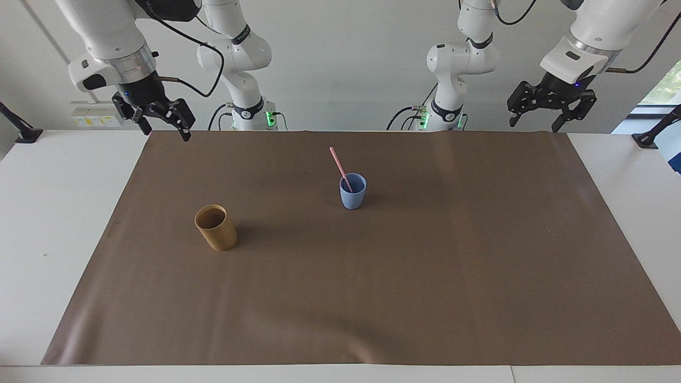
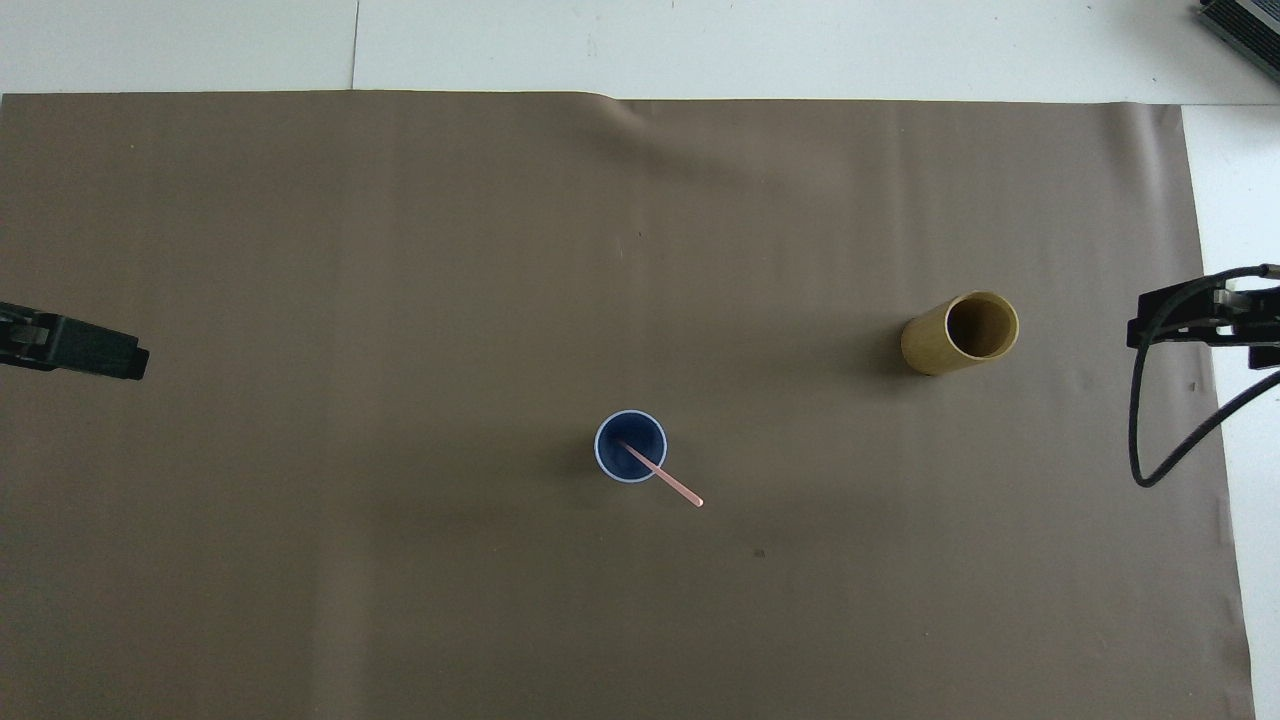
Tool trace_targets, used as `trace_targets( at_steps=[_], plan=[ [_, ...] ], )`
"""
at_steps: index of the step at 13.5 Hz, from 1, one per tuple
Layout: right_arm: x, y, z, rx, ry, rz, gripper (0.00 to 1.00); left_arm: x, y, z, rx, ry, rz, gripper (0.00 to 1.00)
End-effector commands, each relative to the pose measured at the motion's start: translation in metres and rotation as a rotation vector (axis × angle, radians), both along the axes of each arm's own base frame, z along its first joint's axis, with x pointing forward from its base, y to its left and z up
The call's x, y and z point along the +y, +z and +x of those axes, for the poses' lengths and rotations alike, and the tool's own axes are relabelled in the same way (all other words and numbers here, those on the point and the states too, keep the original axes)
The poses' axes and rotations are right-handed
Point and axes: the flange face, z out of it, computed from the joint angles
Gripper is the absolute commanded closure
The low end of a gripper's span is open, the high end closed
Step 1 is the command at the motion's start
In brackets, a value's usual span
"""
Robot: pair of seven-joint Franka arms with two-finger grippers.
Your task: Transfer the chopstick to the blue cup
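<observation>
1. Facing view, my count: one chopstick (image 1: 339, 166), one blue cup (image 1: 353, 191), one mustard cup (image 1: 215, 227), one brown mat (image 1: 425, 276), two arms.
2. The chopstick stands in the blue cup, lower end inside, leaning on the rim, upper end tilted toward the robots and the right arm's end of the worktop (image 1: 32, 223).
3. The blue cup sits upright near the mat's middle, nearer to the robots than the mustard cup. The mustard cup is upright too, well apart from it, toward the right arm's end.
4. The right gripper (image 1: 163, 125) hangs in the air over the mat's edge at its own end; jaws spread wide, nothing in them.
5. The left gripper (image 1: 536, 121) hangs over the mat's edge at the left arm's end; jaws also wide, nothing held. Neither touches a cup.
6. Overhead view, same count: one chopstick (image 2: 662, 474), one blue cup (image 2: 604, 455), one mustard cup (image 2: 935, 345).
7. Only this view shows the inside of both cups: the chopstick's lower tip sits near the middle of the blue cup's floor, and the mustard cup holds nothing.
8. This view cuts off the arms: the left gripper (image 2: 100, 350) shows as a dark tip at the frame edge, the right gripper (image 2: 1200, 320) as dark links plus a cable loop. I cannot read the jaws from here; the facing view gives them.
9. The facing view alone shows both bases and both grippers' height above the mat.
</observation>
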Motion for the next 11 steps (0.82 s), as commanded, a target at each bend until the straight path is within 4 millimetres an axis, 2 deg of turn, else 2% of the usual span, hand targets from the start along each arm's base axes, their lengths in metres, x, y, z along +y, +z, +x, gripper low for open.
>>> trace_targets(
  at_steps=[1, 5, 9, 11],
  plan=[
    [0.002, -0.002, -0.004, -0.008, 0.045, 0.007, 0.00, 0.004, 0.000, -0.007, -0.007, -0.008, 0.019, 0.00],
    [0.007, -0.004, -0.010, 0.011, 0.076, -0.027, 0.00, 0.004, 0.000, -0.007, -0.007, -0.008, 0.019, 0.00],
    [0.006, 0.011, -0.011, 0.035, 0.108, -0.032, 0.00, 0.004, 0.000, -0.007, -0.007, -0.008, 0.019, 0.00],
    [0.003, 0.010, -0.010, 0.037, 0.093, -0.010, 0.00, 0.004, 0.000, -0.007, -0.006, -0.008, 0.020, 0.00]
  ],
)
